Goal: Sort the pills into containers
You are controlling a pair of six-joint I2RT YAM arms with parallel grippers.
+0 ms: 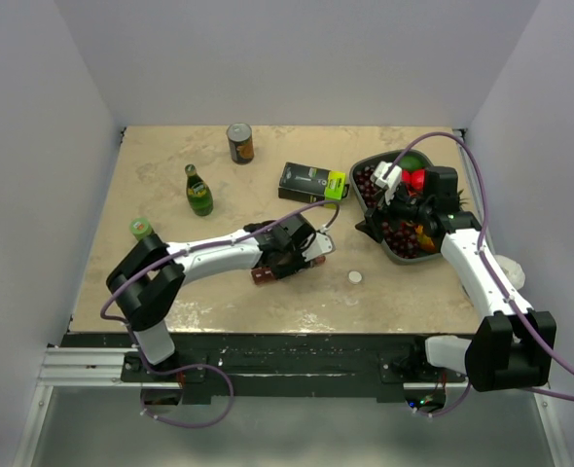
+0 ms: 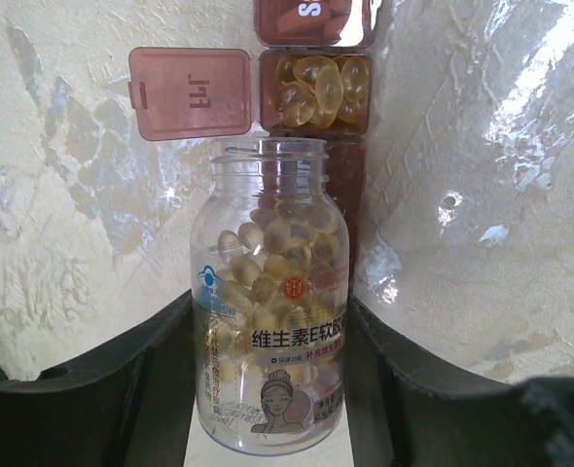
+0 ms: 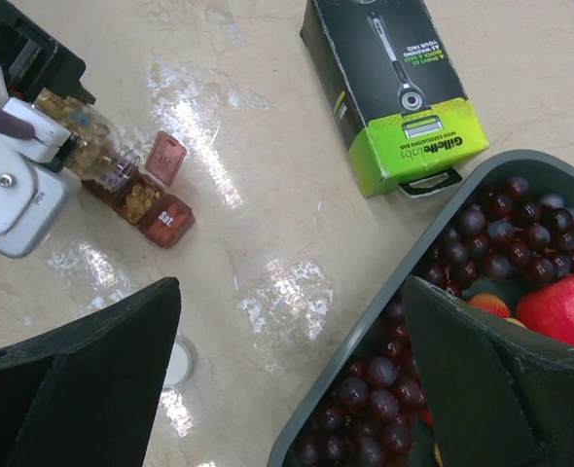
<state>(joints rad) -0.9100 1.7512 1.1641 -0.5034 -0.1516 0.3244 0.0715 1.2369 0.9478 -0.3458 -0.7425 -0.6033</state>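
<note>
Left gripper (image 2: 268,409): clamping bottle (image 2: 268,292) over containers (image 2: 316,88).
Right gripper (image 3: 287,389): gaping over tray (image 3: 292,438).
Around containers: box (image 1: 311,182) one o'clock, cap (image 1: 354,277) three o'clock.

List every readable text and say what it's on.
"GilletteLABS": box; its smaller print includes "WITH EXFOLIATING BAR".
"维生素E软胶": pill bottle label, rest hidden.
"S": closed strip lid, rest cut off.
Open strip lid: letters unclear.
Can, green bottle: too small to read.
</note>
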